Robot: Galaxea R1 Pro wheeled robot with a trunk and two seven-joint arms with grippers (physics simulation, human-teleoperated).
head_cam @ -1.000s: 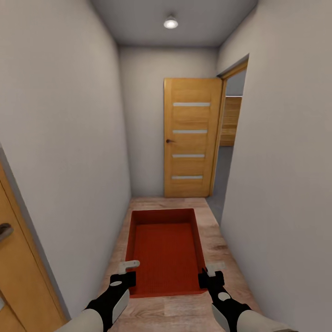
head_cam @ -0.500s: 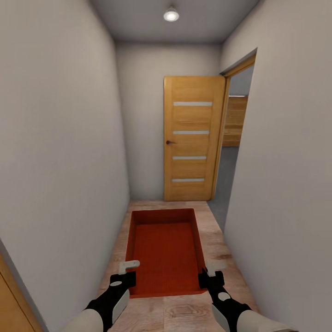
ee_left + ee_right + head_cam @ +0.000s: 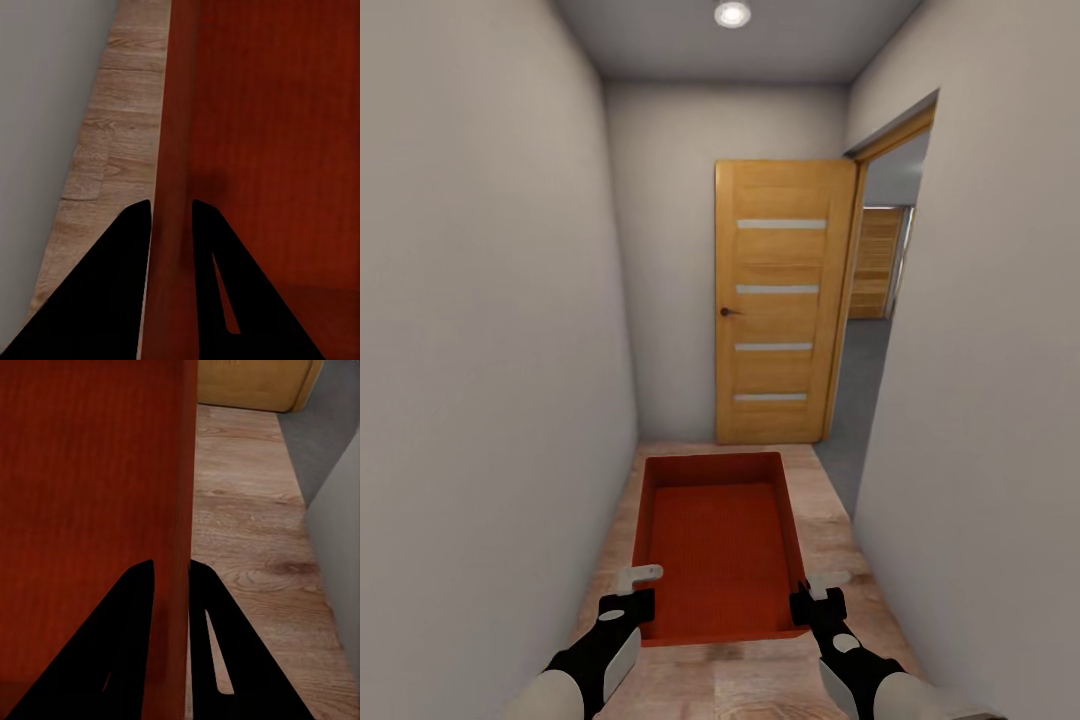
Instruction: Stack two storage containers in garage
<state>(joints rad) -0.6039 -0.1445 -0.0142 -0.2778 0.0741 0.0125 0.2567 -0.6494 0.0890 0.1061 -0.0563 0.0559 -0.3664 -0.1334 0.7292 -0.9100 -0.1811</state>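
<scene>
The orange-red storage container point(image 3: 718, 545) rides low at 6 o'clock, carried over the wood-plank hallway floor point(image 3: 840, 560), open top up. Left pincer point(image 3: 628, 592) is clamped on its left wall, right pincer point(image 3: 812, 594) clamped on its right wall. Since a second ago the open wooden door point(image 3: 780, 300) and the doorway point(image 3: 875, 330) at 1 o'clock have drawn nearer: the base is rolling forward, and the grey floor beyond suggests the garage lies ahead. The bin's long axis points to 12 o'clock, down the corridor.
</scene>
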